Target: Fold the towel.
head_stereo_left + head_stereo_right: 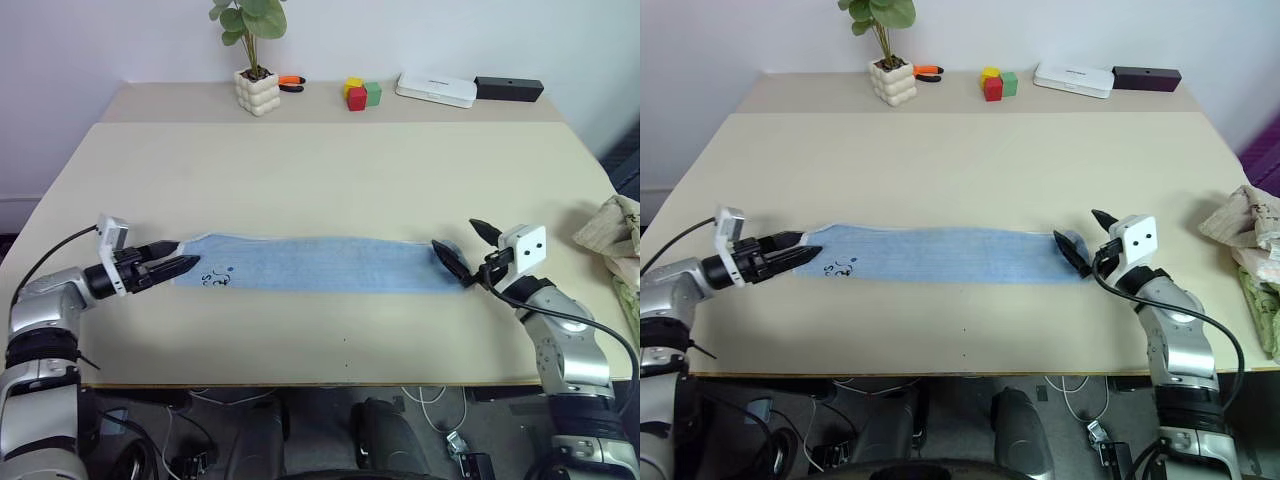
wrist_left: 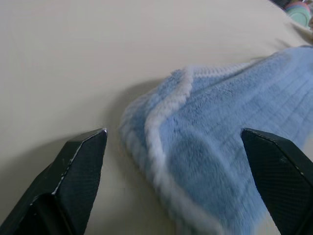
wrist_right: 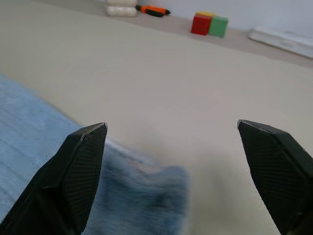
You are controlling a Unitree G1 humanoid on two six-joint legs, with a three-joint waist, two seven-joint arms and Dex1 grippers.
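Light blue terry — the towel (image 1: 310, 264) lies in a long narrow strip across the near part of the beige table (image 1: 330, 170), its dark embroidered mark (image 1: 215, 277) near your left end. Your left gripper (image 1: 186, 257) sits at that end, fingers spread, nothing held. Your right gripper (image 1: 468, 252) is at the opposite end, released too — one finger just over the bunched corner. A beige-olive patterned cloth (image 1: 612, 235) rests at the table's right edge.
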